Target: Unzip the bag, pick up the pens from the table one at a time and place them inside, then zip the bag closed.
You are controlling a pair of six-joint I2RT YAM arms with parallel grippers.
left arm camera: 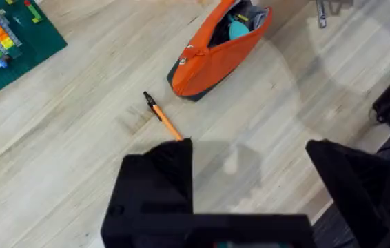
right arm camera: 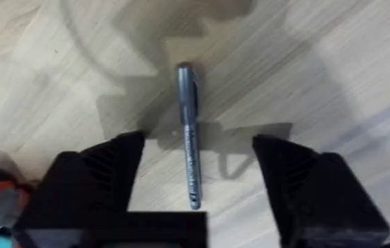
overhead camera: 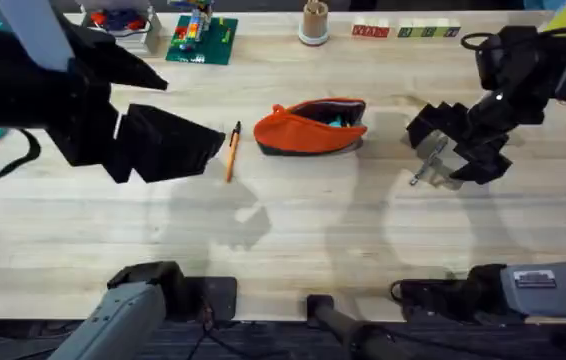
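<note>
- Orange bag [overhead camera: 310, 127] lies on the light wooden counter [overhead camera: 293, 230] near the middle of the overhead view, its top zipper undone so the dark lining and something teal inside show.
- From the left wrist camera, the bag [left arm camera: 216, 49] gapes at one end, with the dark navy strip along its lower edge.
- The orange pen [overhead camera: 232, 152] with a black end lies on the counter just left of the bag, apart from it and roughly crosswise to the bag's length.
- The left end effector [overhead camera: 208, 150] hangs above the counter beside that pen, released, its two black fingers spread; in its wrist view the orange pen [left arm camera: 162, 116] runs up to one finger [left arm camera: 160, 186], and whether they touch cannot be told.
- The silver-grey pen [overhead camera: 425, 168] lies on the counter well to the right of the bag.
- The right end effector [overhead camera: 448, 160] hovers directly over this pen, released; from its wrist camera the black fingers [right arm camera: 98, 179] stand wide on either side of the silver-grey pen [right arm camera: 189, 134], which rests flat on the wood between them, not gripped.
- A green plate of coloured building blocks [overhead camera: 201, 38] and a small cup [overhead camera: 314, 22] stand along the far edge of the counter, well behind the bag.
</note>
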